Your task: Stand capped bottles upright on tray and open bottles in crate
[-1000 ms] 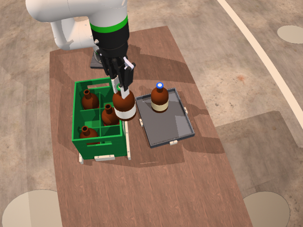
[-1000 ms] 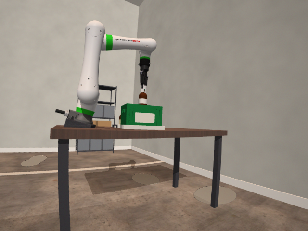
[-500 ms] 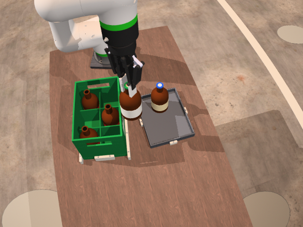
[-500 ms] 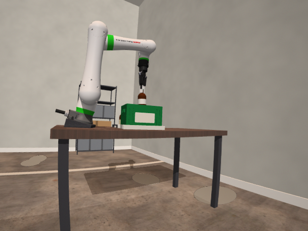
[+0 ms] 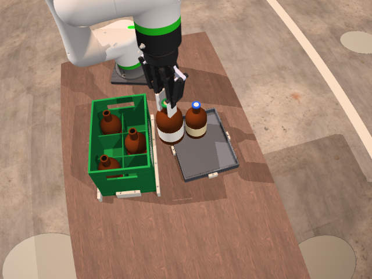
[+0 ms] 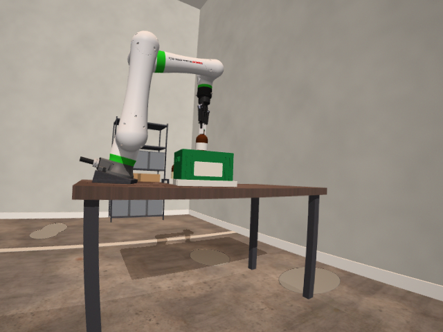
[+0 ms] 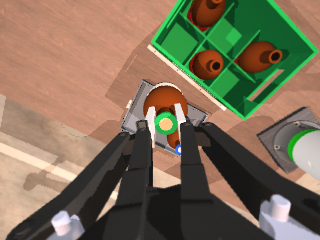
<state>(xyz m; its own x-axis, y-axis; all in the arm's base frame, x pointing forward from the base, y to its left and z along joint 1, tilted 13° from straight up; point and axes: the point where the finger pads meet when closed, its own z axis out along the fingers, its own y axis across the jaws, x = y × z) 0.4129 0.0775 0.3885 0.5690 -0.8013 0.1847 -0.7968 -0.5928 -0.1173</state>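
Observation:
My gripper (image 5: 165, 109) (image 6: 203, 125) (image 7: 165, 114) is shut on the neck of a brown bottle (image 5: 170, 127) (image 6: 201, 142) (image 7: 164, 99) with a green cap and a white label. It holds the bottle upright in the air over the back left corner of the grey tray (image 5: 204, 156) (image 7: 136, 111). A blue-capped brown bottle (image 5: 196, 121) (image 7: 178, 149) stands upright on the tray's back part. Three open brown bottles (image 5: 110, 122) (image 5: 135, 140) (image 5: 106, 163) stand in the green crate (image 5: 126, 180) (image 6: 185, 164) (image 7: 250, 107) left of the tray.
The robot's base (image 5: 126, 76) (image 7: 295, 145) stands on the wooden table (image 5: 180, 234) behind the crate. Small cream blocks (image 5: 128, 194) edge the crate and tray. A shelf rack (image 6: 157, 150) stands by the wall behind.

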